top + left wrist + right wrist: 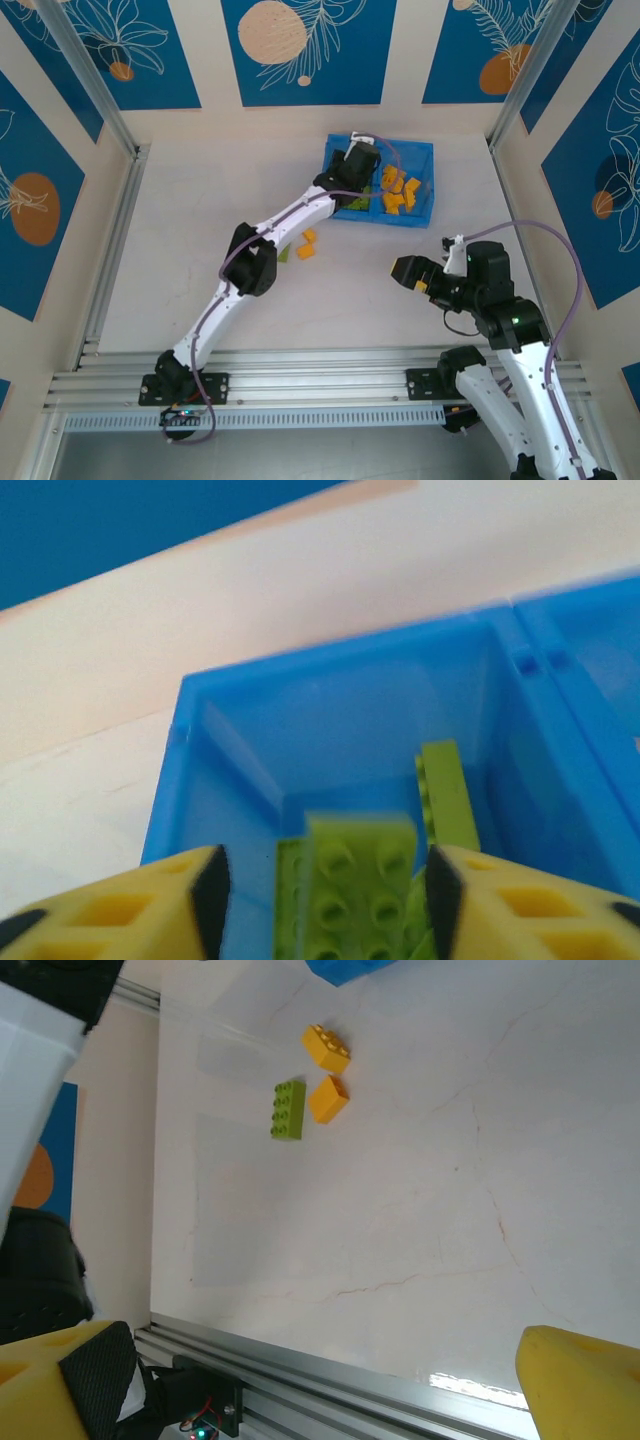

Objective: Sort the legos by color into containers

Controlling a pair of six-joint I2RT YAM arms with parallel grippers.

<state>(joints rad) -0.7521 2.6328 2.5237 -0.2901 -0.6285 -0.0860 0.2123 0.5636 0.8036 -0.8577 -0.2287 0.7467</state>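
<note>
Pale tabletop [200, 220] inside a walled cell w/ blue printed panels, aluminium rail [320, 365] along the near edge.

Left arm [250, 265] stretches far-right to the bright blue plastic two-compartment bin [428, 150] at far centre-right. Right arm [500, 310] sits folded near right.

Left gripper [322, 880] hangs over the bin's left compartment [330, 730]. Its yellow fingers [140, 905] are spread, holding nothing. A lime green studded brick [360, 900] lies below and between them w/ a gap on each side, so released, as far as I can tell. Another green brick [448, 795] leans just beside it.

Right gripper [405, 271] hovers above bare table, well apart from the bin, jaws wide and empty.

Right compartment holds a pile of orange-yellow bricks [398, 195].

Loose on the table, near-left of the bin and just beside the left forearm: two orange-yellow bricks [327, 1047] [327, 1098] and one green brick [288, 1109], the green and the nearer yellow almost touching.

Progress: mostly done imo. Both colours are separated, green left and yellow right. 3 loose bricks left to place, maybe more hidden under the arm, can't tell.

Room: plenty of open table round the loose trio. The left forearm overhangs them, so approach from the right side looks freer. Bin walls and centre divider are the edges to clear on drop. The trio is tight, so a neighbour could get nudged.
</note>
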